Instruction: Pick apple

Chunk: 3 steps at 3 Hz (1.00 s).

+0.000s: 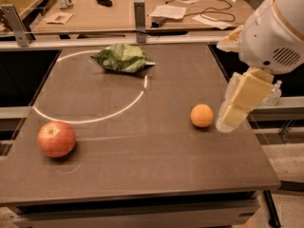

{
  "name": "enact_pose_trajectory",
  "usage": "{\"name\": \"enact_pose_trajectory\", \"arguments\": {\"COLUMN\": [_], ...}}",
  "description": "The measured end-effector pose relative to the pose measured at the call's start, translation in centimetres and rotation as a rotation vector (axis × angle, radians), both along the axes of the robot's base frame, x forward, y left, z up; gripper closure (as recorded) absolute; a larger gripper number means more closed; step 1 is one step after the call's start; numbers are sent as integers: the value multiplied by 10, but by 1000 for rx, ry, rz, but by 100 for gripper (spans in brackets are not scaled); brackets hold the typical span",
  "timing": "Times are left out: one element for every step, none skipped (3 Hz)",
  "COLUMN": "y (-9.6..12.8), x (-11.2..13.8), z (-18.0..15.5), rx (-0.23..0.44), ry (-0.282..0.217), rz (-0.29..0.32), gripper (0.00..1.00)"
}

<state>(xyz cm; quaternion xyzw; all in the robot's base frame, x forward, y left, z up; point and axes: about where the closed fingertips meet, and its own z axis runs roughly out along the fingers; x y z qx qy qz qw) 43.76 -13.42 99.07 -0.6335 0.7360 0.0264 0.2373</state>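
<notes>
The apple [56, 138], round and red with pale streaks, sits on the dark table [142, 175] near its front left. A smaller plain orange fruit [202, 115] lies right of centre. My gripper [232, 118] hangs from the white arm at the right, over the table's right edge, just right of the orange fruit and far from the apple. It holds nothing that I can see.
A crumpled green chip bag [121, 58] lies at the back of the table. A pale arc of light curves across the table's left half. Behind, a wooden desk [118, 13] carries papers, cables and bottles. A metal rail runs between the two tables.
</notes>
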Motion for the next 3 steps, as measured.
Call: {"name": "enact_pose_trajectory", "arguments": {"y": [42, 42, 45], "x": [-8, -8, -8], "z": [-2, -2, -10], "rx": [-2, -2, 35], "ry": [0, 0, 15], "rz": [127, 127, 123], "gripper": [0, 0, 0]}}
